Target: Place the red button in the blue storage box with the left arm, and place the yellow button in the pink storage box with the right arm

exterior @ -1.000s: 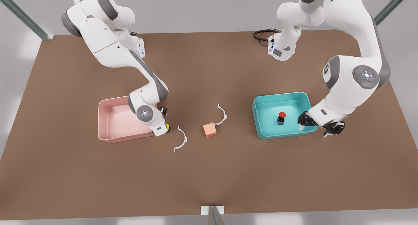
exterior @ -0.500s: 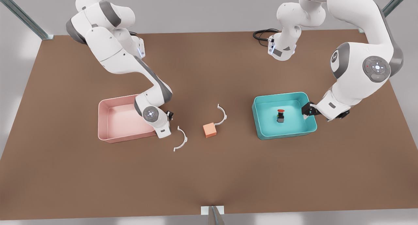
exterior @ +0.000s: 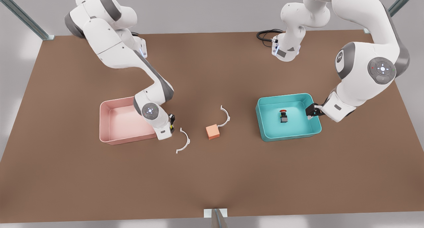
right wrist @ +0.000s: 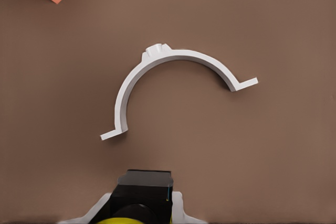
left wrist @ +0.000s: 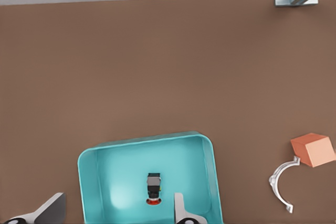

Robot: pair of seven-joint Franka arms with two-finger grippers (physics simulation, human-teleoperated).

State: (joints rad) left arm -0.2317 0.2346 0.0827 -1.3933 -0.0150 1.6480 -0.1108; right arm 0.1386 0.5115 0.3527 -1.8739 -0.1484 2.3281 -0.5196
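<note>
Two glossy white Franka arms with grey joint bands are showing in the front view.

Each arm is wearing rounded white shells broken by dark grey collars at the joints, and a round grey cap with small lights is glowing on a joint of each. A black cable is coiling beside the base at the front view's right. The right tool (exterior: 311,111) is showing a black body; the left tool (exterior: 170,123) is carrying a white housing with black fingers.
</note>
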